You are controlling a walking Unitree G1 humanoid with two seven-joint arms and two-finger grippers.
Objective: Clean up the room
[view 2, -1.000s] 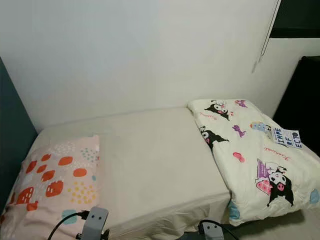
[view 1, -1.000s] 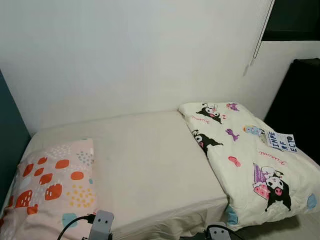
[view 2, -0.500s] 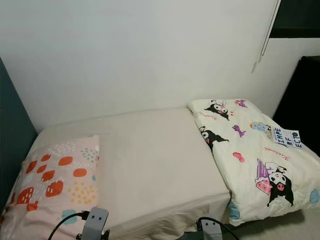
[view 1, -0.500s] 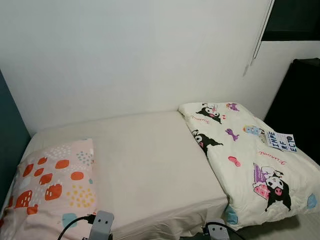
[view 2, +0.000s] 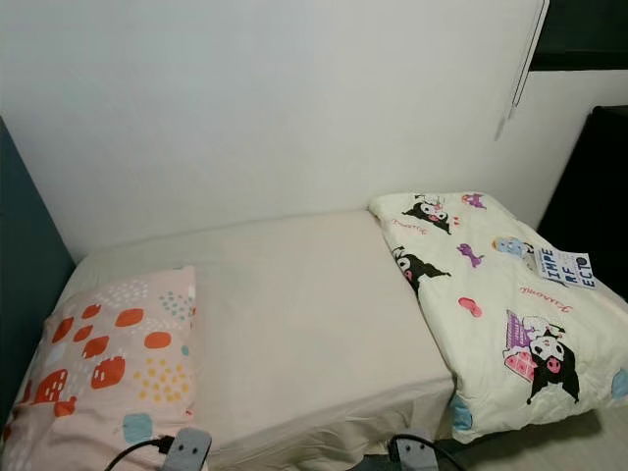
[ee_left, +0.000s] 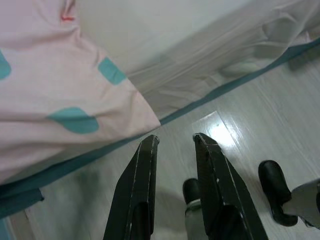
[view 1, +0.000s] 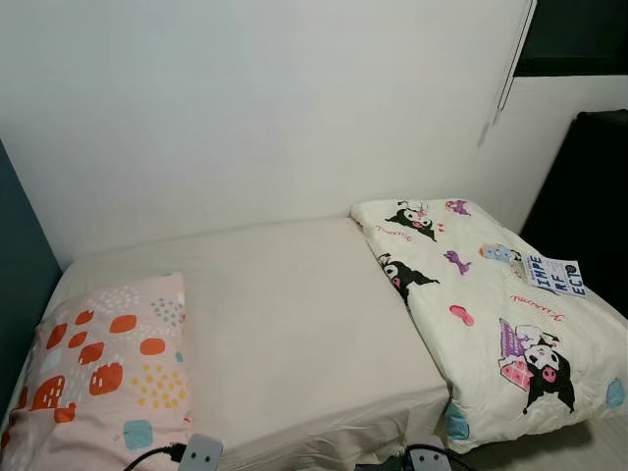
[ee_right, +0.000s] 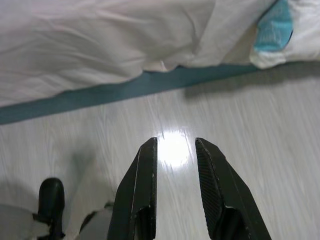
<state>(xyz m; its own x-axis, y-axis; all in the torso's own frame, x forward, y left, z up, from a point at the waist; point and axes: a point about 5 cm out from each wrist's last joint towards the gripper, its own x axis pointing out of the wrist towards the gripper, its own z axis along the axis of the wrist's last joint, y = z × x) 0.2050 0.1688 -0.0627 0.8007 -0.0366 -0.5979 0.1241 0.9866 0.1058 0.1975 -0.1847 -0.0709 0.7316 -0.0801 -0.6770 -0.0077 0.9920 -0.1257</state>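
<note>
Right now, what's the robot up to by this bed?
Nothing is being handled yet. The robot faces a bed with a pink patterned pillow at its left end and a folded cartoon-print quilt at the right, overhanging the edge. The left gripper and right gripper hang open and empty above the pale floor beside the bed.

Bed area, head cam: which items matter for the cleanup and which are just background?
Belongs to the job:
- cartoon-print duvet, bunched at the bed's right end, hanging over the edge
- pink patterned pillow at the left end
- bare mattress sheet

Just there:
- white wall
- dark cabinet at right
- blind cord
- wood floor; both grippers hang above it, fingers apart, holding nothing
</note>
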